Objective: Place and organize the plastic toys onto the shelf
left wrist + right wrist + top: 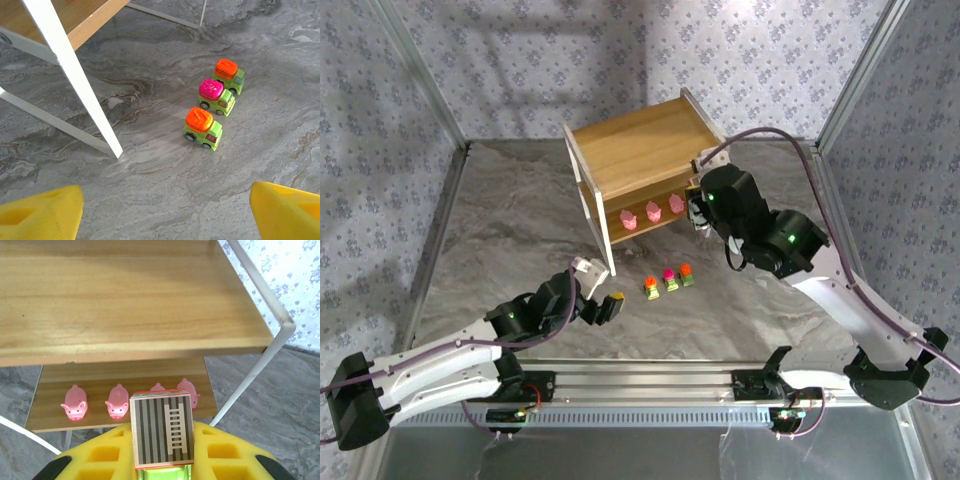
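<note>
Robot lab cell — patterned backdrop walls point(520, 60), aluminium frame posts point(420, 72), arms point(450, 355) on rail point(650, 383).

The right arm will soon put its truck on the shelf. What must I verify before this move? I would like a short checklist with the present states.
1. Right gripper shut on the held truck: ok.
2. Room on the top board for it: ok.
3. Four pink pigs stand in a row on the lower board: ok.
4. Left gripper open, apart from the three trucks on the table: ok.
5. Clearance of the held truck over the top board: cannot tell.
</note>
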Controlling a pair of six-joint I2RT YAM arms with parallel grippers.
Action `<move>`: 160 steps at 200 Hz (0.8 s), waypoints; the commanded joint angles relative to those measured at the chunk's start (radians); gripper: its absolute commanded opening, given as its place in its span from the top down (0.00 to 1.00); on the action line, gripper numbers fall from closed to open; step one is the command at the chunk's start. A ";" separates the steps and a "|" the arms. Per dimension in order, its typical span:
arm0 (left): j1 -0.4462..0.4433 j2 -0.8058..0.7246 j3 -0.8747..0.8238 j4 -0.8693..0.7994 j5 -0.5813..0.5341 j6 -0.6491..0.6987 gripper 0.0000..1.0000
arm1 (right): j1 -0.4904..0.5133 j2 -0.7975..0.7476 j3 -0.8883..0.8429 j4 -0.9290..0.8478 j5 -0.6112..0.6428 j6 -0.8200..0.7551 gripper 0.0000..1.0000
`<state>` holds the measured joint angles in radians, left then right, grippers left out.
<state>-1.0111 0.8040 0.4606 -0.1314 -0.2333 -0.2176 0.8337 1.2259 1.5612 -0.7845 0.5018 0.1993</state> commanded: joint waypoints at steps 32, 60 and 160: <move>-0.007 -0.014 -0.002 -0.001 -0.015 0.003 0.14 | -0.057 0.075 0.177 -0.056 -0.017 -0.096 0.74; -0.007 -0.008 0.000 0.002 -0.014 0.004 0.14 | -0.116 0.124 0.244 -0.066 -0.086 -0.105 0.74; -0.007 -0.024 0.000 -0.015 -0.024 0.000 0.14 | -0.286 0.306 0.422 -0.073 -0.246 -0.062 0.74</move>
<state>-1.0111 0.8028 0.4606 -0.1326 -0.2337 -0.2176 0.5735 1.4979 1.9224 -0.8402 0.3229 0.1238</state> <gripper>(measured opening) 0.863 0.264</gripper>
